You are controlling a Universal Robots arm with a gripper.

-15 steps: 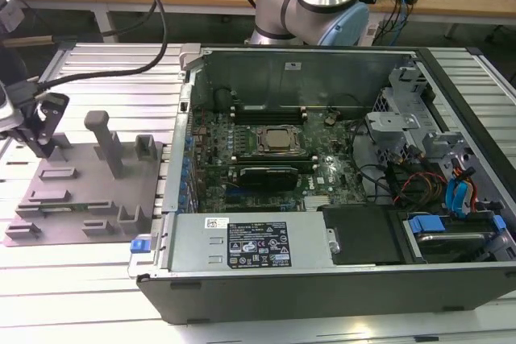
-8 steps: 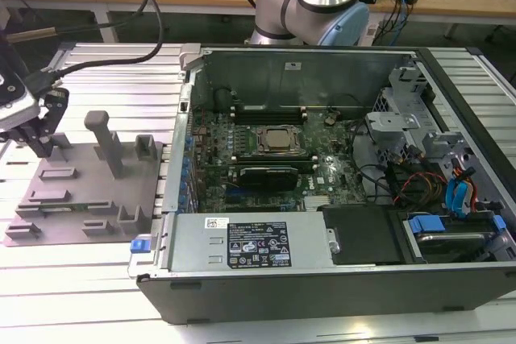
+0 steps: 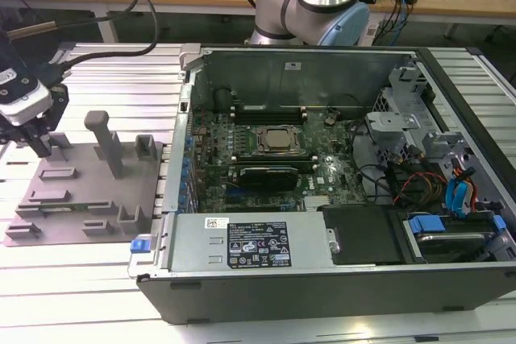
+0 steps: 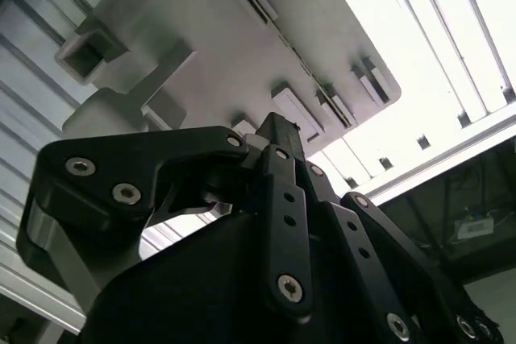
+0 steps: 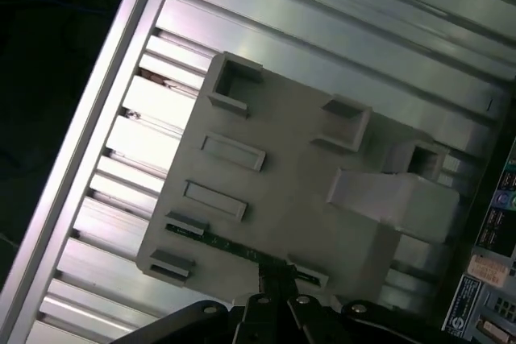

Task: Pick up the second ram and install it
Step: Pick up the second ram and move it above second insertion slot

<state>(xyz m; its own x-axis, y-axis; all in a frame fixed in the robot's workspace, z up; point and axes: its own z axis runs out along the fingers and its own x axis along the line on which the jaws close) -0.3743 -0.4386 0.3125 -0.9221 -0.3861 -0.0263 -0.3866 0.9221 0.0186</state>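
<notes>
The gripper (image 3: 42, 149) hangs over the upper left part of the grey tray (image 3: 101, 192). Its fingers are closed together and hold nothing. One second ram (image 5: 230, 245) is seen, a thin green stick standing on its long edge in the tray between two small brackets. In the first wrist view it lies just beside the fingertips (image 5: 278, 278), not touching them. There is one tray, and one open computer case (image 3: 290, 70) in the middle of the exterior view.
</notes>
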